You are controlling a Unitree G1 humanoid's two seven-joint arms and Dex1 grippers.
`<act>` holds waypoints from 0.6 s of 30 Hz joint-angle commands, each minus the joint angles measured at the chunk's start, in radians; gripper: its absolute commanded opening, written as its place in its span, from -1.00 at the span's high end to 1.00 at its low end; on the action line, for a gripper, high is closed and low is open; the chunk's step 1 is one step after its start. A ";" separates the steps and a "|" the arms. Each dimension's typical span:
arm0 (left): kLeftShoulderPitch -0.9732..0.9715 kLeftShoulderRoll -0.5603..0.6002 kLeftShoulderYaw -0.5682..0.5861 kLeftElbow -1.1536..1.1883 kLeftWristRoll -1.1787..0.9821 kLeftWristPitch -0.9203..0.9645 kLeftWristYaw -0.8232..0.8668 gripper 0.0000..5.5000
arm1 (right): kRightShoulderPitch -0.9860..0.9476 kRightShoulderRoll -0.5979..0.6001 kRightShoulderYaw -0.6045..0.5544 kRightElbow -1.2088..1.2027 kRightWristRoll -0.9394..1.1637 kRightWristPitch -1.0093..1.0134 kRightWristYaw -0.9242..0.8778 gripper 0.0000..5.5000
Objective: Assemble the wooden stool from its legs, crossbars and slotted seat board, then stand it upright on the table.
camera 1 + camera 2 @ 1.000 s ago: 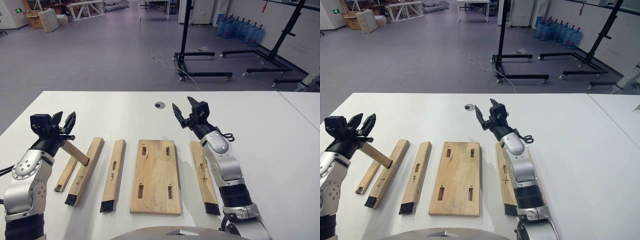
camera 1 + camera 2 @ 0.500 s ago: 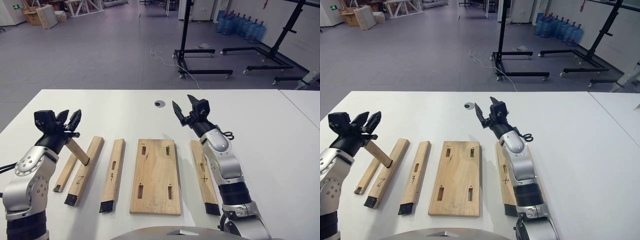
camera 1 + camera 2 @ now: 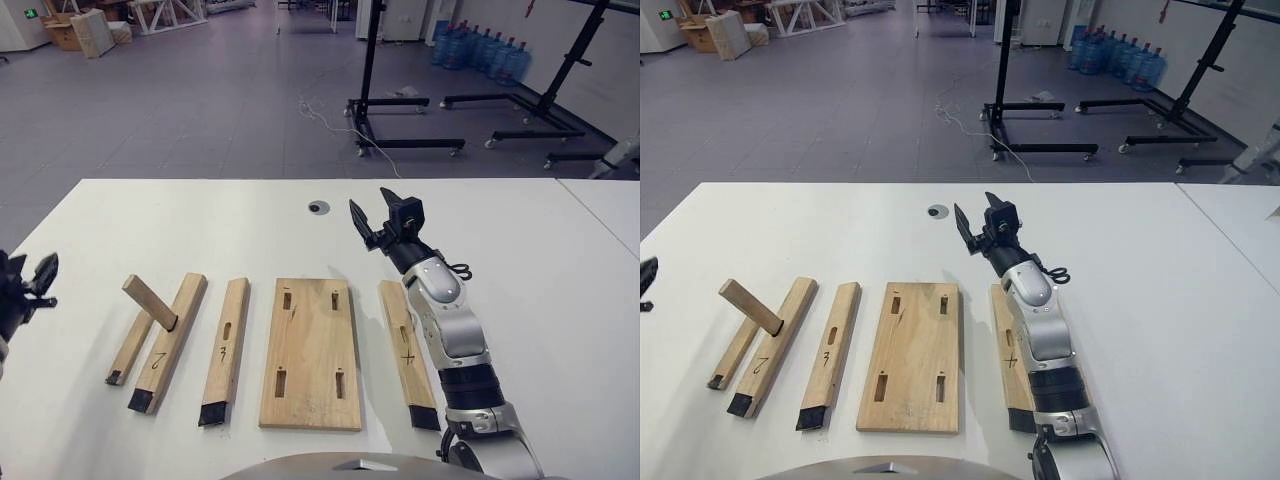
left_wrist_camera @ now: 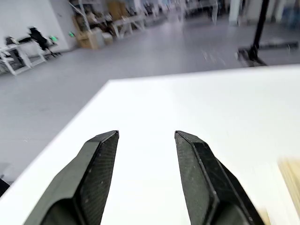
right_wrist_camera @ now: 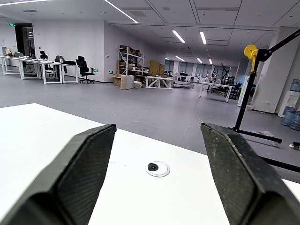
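Head cam: the job is only just starting. The seat board is lying flat on the table w/ four legs beside it, none joined on. One short crossbar is sticking up, tilted, touching the leg marked 2. The left gripper is hanging at the table's left edge, and the right gripper is hanging just past the board's far end. L wrist cam: its fingers are standing partly apart, holding nothing. R wrist cam: its fingers are gaping, touching nothing.
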 commanded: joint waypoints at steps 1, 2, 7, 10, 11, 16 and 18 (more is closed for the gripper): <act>0.165 -0.008 -0.081 -0.042 0.034 -0.027 -0.133 0.22 | 0.037 -0.005 -0.004 -0.027 -0.004 0.021 -0.014 -0.21; 0.196 -0.016 -0.089 -0.070 0.022 -0.039 -0.170 0.22 | 0.045 -0.004 -0.002 -0.033 -0.004 0.024 -0.016 -0.21; 0.333 -0.024 -0.093 -0.124 -0.011 -0.038 -0.305 0.01 | 0.070 -0.004 0.009 -0.063 -0.003 0.044 -0.022 -0.21; 0.362 -0.055 -0.109 -0.204 -0.073 -0.013 -0.342 -0.12 | 0.073 -0.006 0.012 -0.065 -0.003 0.050 -0.022 -0.21; 0.359 -0.064 -0.122 -0.220 -0.080 0.004 -0.332 -0.17 | 0.072 -0.006 0.013 -0.064 -0.004 0.051 -0.021 -0.21; 0.289 -0.114 -0.181 -0.272 -0.068 0.077 -0.224 -0.38 | 0.063 -0.003 0.015 -0.059 -0.004 0.051 -0.021 -0.21; 0.276 -0.119 -0.213 -0.272 -0.047 0.097 -0.197 -0.38 | 0.059 -0.001 0.015 -0.058 -0.003 0.050 -0.023 -0.21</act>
